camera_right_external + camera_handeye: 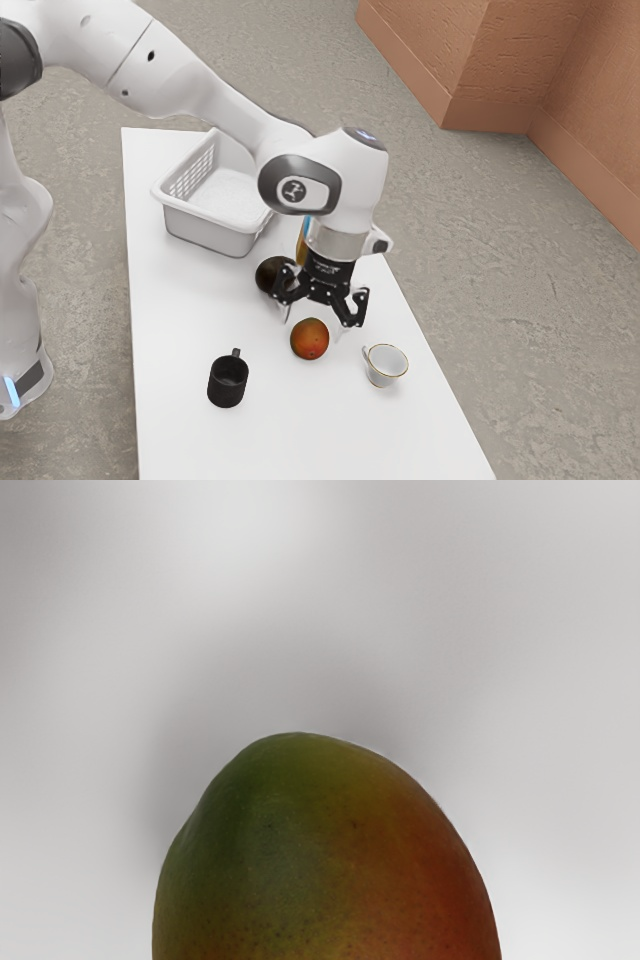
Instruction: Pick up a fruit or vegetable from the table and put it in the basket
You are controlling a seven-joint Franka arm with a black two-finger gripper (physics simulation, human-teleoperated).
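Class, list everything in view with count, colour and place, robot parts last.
Table: one, white, under everything listed next
Basket: one, pale grey, far end
Mango: one, red-green, below gripper
Round item: one, near-black, between basket and mango
Mug: one, black, exterior view's left
Cup: one, white, gold rim, exterior view's right
Half-hidden item: one, blue-yellow, behind arm
Floor: one, grey
Wall: count unclear, terracotta
Arm: one, white
Gripper: one, black, open

Red-green mango [310, 339], apparently resting on the table [170, 320], white basket [207, 232] upright
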